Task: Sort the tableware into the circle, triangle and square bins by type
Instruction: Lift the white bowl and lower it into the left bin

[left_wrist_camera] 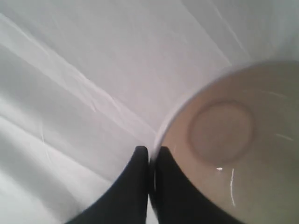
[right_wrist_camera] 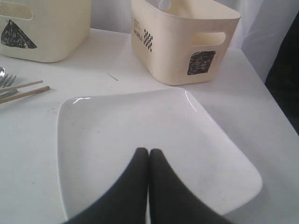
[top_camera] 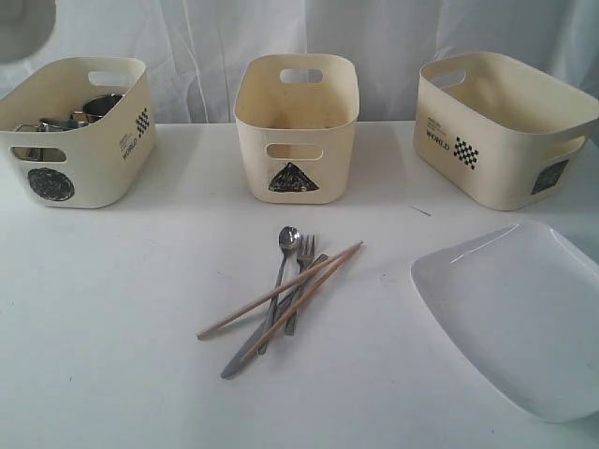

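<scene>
My left gripper (left_wrist_camera: 150,151) is shut on the rim of the white bowl (left_wrist_camera: 233,154), held up in front of white cloth; the bowl's edge shows at the top left corner (top_camera: 23,28) of the exterior view. My right gripper (right_wrist_camera: 149,152) is shut and empty, hovering over the large white plate (right_wrist_camera: 117,126) at the table's right (top_camera: 515,309). Steel mugs (top_camera: 98,105) lie in the circle bin (top_camera: 94,168). The triangle bin (top_camera: 295,140) and square bin (top_camera: 496,159) look empty. Spoon (top_camera: 287,241), fork (top_camera: 304,253), knife (top_camera: 245,355) and chopsticks (top_camera: 281,290) lie crossed mid-table.
A white curtain hangs behind the three bins. The plate reaches close to the table's right front edge. Both arms are out of the exterior view.
</scene>
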You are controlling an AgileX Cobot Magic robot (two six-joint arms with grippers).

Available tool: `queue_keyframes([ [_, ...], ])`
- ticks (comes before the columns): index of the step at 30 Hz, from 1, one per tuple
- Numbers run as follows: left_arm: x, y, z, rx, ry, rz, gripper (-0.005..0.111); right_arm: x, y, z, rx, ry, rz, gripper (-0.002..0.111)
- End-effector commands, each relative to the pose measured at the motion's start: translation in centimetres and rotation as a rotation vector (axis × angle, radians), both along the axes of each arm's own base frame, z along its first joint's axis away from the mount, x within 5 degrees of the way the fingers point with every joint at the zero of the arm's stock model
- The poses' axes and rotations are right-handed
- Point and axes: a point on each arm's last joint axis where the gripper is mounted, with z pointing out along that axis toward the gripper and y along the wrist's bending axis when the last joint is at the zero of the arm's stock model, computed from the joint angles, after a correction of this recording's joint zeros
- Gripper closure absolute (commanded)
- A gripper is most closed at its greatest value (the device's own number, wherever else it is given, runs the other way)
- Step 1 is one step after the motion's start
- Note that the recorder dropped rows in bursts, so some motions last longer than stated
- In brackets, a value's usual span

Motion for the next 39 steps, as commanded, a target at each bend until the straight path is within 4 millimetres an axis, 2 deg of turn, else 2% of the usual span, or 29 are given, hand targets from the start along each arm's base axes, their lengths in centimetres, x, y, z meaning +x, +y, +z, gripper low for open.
queue_keyframes([
  [1, 3.9, 0.8, 0.1, 0.069, -0.103, -0.121, 0.107, 0.0, 0.0, 0.0, -0.005, -0.014, 0.001, 0.108],
  [3, 7.0, 2.3, -1.9, 0.092, -0.028, -0.065, 0.107, 0.0, 0.0, 0.0, -0.005, -0.014, 0.001, 0.108],
  [5, 10.6, 4.1, -4.1, 0.007, 0.029, -0.017, 0.107, 0.0, 0.0, 0.0, -0.005, -0.014, 0.001, 0.108],
  [7, 13.9, 5.4, -6.0, -0.266, 0.030, 0.018, 0.107, 0.0, 0.0, 0.0, -0.005, -0.014, 0.001, 0.108],
  [9, 16.6, 6.5, -7.2, -0.642, 0.006, 0.101, 0.107, 0.0, 0.0, 0.0, -0.005, -0.014, 0.001, 0.108],
  [12, 19.3, 7.0, -8.7, -0.942, 0.032, 0.192, 0.107, 0.0, 0.0, 0.0, -0.005, -0.014, 0.001, 0.108],
  [16, 21.8, 7.2, -11.2, -1.027, 0.175, 0.292, 0.107, 0.0, 0.0, 0.0, -0.005, -0.014, 0.001, 0.108],
  [20, 22.8, 7.3, -13.1, -1.010, 0.342, 0.386, 0.107, 0.0, 0.0, 0.0, -0.005, -0.014, 0.001, 0.108],
  [25, 23.4, 7.0, -14.4, -1.002, 0.366, 0.389, 0.107, 0.0, 0.0, 0.0, -0.005, -0.014, 0.001, 0.108],
  [30, 24.0, 5.7, -16.2, -0.910, 0.416, 0.344, 0.105, 0.0, 0.0, 0.0, -0.005, -0.014, 0.001, 0.108],
  [31, 24.1, 5.6, -16.3, -0.901, 0.420, 0.340, 0.102, 0.0, 0.0, 0.0, -0.005, -0.014, 0.001, 0.108],
  [32, 24.2, 5.1, -17.0, -0.886, 0.444, 0.336, 0.093, 0.0, 0.0, 0.0, -0.005, -0.014, 0.001, 0.108],
  [33, 24.2, 5.0, -17.2, -0.885, 0.449, 0.336, 0.088, 0.0, 0.0, 0.0, 0.008, -0.015, -0.003, 0.108],
  [34, 24.2, 4.7, -17.2, -0.880, 0.457, 0.331, 0.076, 0.0, 0.0, 0.0, 0.024, -0.016, -0.007, 0.108],
  [35, 24.2, 4.7, -17.2, -0.876, 0.457, 0.329, 0.072, 0.0, 0.0, 0.0, 0.024, -0.016, -0.007, 0.108],
  [36, 24.1, 4.5, -16.7, -0.877, 0.449, 0.322, 0.063, 0.0, 0.0, 0.0, 0.024, -0.016, -0.007, 0.108],
  [37, 23.8, 4.5, -16.3, -0.875, 0.454, 0.324, 0.059, 0.0, 0.0, 0.0, 0.024, -0.016, -0.007, 0.108],
  [39, 22.7, 4.6, -14.3, -0.825, 0.475, 0.318, 0.057, 0.0, 0.0, 0.0, 0.024, -0.016, -0.007, 0.108],
])
